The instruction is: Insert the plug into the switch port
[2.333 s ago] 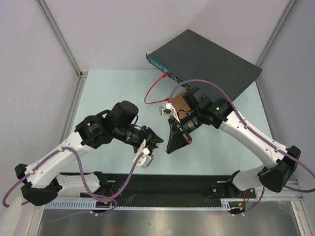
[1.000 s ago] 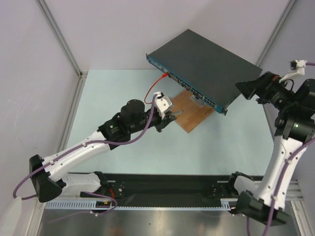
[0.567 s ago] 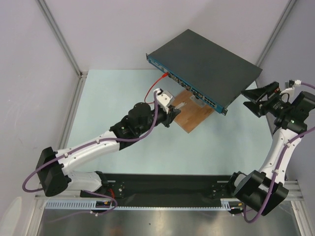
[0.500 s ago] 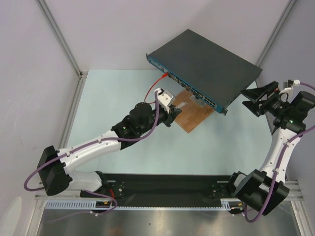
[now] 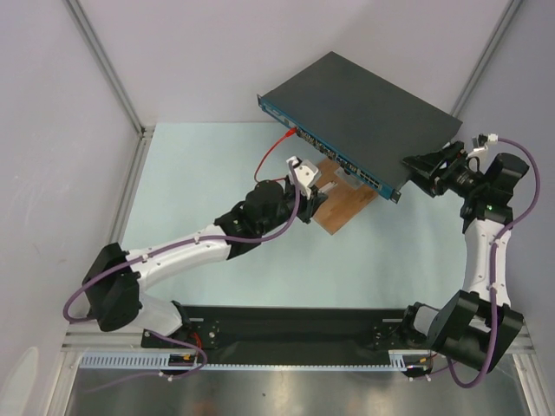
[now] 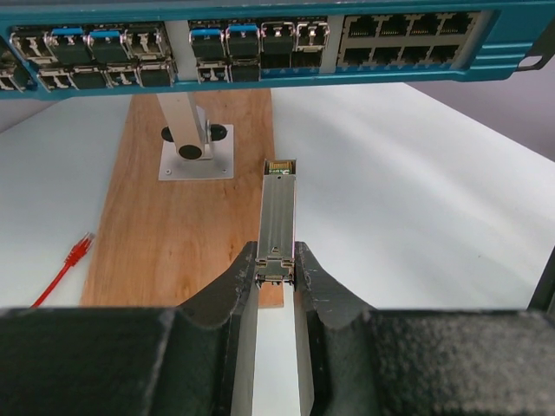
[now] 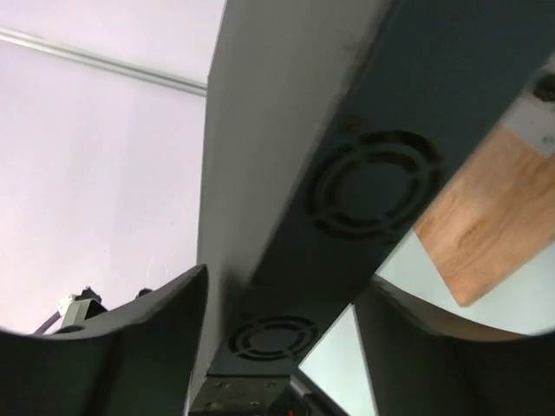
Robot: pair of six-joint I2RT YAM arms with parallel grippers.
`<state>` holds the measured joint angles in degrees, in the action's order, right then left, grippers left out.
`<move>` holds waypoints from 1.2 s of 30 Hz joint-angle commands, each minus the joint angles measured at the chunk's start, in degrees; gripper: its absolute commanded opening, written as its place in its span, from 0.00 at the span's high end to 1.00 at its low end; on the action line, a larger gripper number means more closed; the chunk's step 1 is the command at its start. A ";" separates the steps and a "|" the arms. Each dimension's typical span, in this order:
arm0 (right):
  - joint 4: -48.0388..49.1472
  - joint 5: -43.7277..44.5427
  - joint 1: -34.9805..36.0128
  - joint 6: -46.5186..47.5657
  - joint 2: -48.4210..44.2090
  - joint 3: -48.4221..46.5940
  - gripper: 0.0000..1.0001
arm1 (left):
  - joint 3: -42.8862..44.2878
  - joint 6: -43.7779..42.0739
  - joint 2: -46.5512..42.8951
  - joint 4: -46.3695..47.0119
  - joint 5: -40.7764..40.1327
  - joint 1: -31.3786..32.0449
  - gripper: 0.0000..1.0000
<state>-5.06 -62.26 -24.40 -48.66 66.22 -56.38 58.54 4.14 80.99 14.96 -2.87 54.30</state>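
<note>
The switch (image 5: 364,104) is a flat dark-grey box at the back, raised above the table. Its blue front face (image 6: 260,43) carries rows of small sockets. The plug (image 6: 279,208) is a slim silver metal module. My left gripper (image 6: 277,264) is shut on its rear end, and its tip points at the sockets, a short way below and in front of them. From above, the left gripper (image 5: 319,192) hovers over the wooden board. My right gripper (image 5: 423,172) is open and straddles the switch's right side wall (image 7: 364,191), where the round fan vents are. A gap shows at one finger (image 7: 451,347).
A brown wooden board (image 6: 186,208) lies under the switch's front, with a metal post and base plate (image 6: 186,130) bolted to it. A red cable (image 5: 269,156) loops from a left socket down onto the table, and its end (image 6: 74,256) rests beside the board. Grey walls close in behind.
The left arm has stretched forward and carried the plug closer to the switch's front. The right arm swung in from the right onto the switch's side, its jaws narrowing.
</note>
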 commanded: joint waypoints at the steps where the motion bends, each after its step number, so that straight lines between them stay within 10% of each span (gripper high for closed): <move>1: 4.36 0.65 0.58 -0.82 -0.03 0.48 0.32 | 3.42 1.48 0.74 3.93 -0.47 0.54 1.00; 10: 1.55 1.53 1.73 2.35 -1.26 1.36 0.99 | 6.40 1.75 3.64 4.55 0.24 1.07 1.00; 36: -0.30 1.18 2.34 5.25 -1.62 0.75 1.00 | 14.05 -1.42 9.98 1.91 -5.03 1.16 1.00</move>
<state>-6.52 -60.80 -24.05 -50.94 65.73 -54.78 69.67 3.97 90.54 15.35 -5.89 55.27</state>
